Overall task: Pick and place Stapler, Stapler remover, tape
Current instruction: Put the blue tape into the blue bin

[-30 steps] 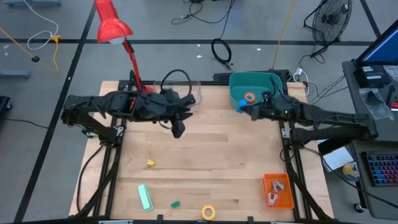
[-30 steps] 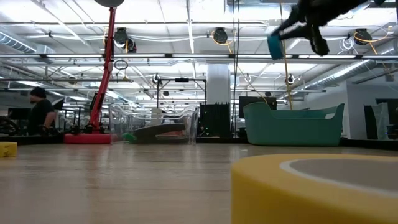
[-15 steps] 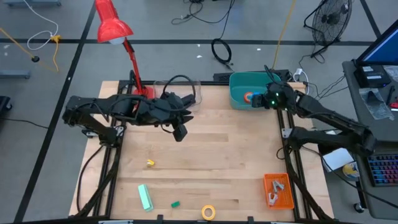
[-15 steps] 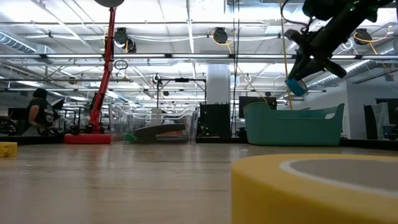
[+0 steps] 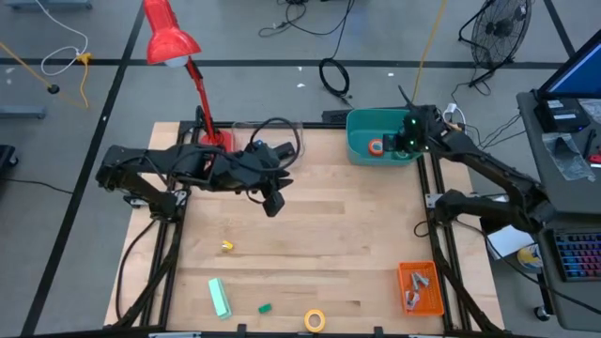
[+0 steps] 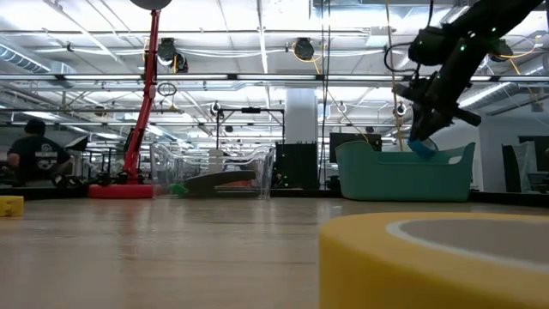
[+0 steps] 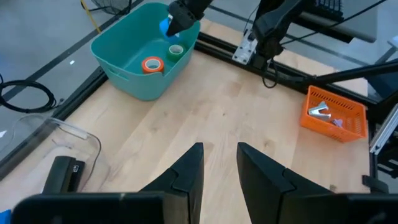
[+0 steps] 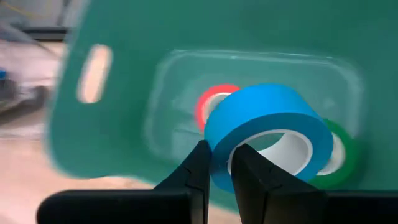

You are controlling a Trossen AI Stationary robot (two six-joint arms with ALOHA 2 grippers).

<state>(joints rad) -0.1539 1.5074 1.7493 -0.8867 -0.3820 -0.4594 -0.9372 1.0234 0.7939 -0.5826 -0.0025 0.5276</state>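
My right gripper [image 5: 402, 143] is shut on the blue tape roll [image 8: 267, 127], just over the teal bin [image 5: 355, 127] at the table's far right. In the low view the blue roll [image 6: 422, 148] sits at the bin's rim height. The orange roll [image 5: 377, 146] and green roll [image 7: 176, 50] lie flat on the bin floor. The yellow roll [image 5: 315, 320] lies flat at the near edge. My left gripper [image 5: 272, 199] waits over the table's left middle, open by a narrow gap [image 7: 219, 163], touching nothing. My right gripper pinches the blue roll's wall [image 8: 219, 134] between its two fingers, one finger on the outer face and the other at the side of the pale core. It comes from above, slanting down into the bin. The roll is lifted clear, tilted, above the orange and green rolls.
A clear container [image 5: 272, 131] with a dark object [image 7: 62, 174] and a red lamp [image 5: 169, 38] stand at the far left. An orange basket [image 5: 421, 287] sits near right. A pale green bar [image 5: 219, 298], a small green piece [image 5: 265, 307] and a small yellow piece [image 5: 226, 246] lie near left.
My right gripper, still shut on the blue roll, has swung from the bin's near-left corner toward the far right, over the bin's middle, and come down from high above to about rim height, tipping to point downward. My left gripper has shifted only slightly.
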